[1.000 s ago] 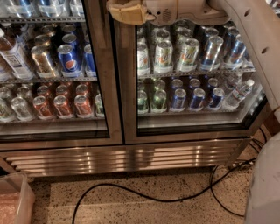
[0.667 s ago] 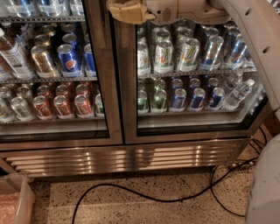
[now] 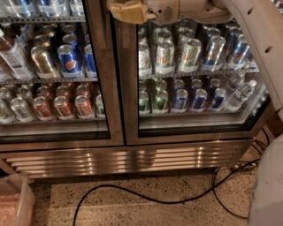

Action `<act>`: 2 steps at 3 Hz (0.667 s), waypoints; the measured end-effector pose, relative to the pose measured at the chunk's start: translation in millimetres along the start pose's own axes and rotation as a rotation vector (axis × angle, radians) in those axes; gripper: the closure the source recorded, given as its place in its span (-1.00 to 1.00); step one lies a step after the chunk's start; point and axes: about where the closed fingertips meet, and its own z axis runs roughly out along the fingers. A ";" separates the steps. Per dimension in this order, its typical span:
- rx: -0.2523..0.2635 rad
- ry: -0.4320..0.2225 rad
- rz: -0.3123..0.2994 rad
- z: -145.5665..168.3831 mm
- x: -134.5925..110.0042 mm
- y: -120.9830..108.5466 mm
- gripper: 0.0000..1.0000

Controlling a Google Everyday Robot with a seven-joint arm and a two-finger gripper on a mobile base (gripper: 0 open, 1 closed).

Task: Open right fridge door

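Observation:
The fridge [image 3: 132, 159] fills the view, steel-framed, with a slatted grille along its base. The right fridge door [image 3: 129, 101] has a glass pane showing green, silver and blue cans on wire shelves. Its left frame edge lies against the left door [image 3: 102, 88] at the centre seam, so it looks closed. My gripper [image 3: 128, 11], tan-coloured, sits at the top of the view in front of the seam, over the upper left corner of the right door. The white arm [image 3: 261, 39] runs from it to the right edge.
The left door shows blue Pepsi cans [image 3: 68, 62] and red cans [image 3: 62, 106]. A black cable [image 3: 132, 194] loops across the speckled floor below the grille. A clear plastic bin [image 3: 15, 201] stands at the bottom left. The robot's white body [image 3: 267, 190] fills the bottom right.

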 end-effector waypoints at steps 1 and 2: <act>0.000 0.000 0.000 -0.7 0.9 -1.9 1.00; 0.003 0.003 0.005 -0.8 -1.3 -1.0 1.00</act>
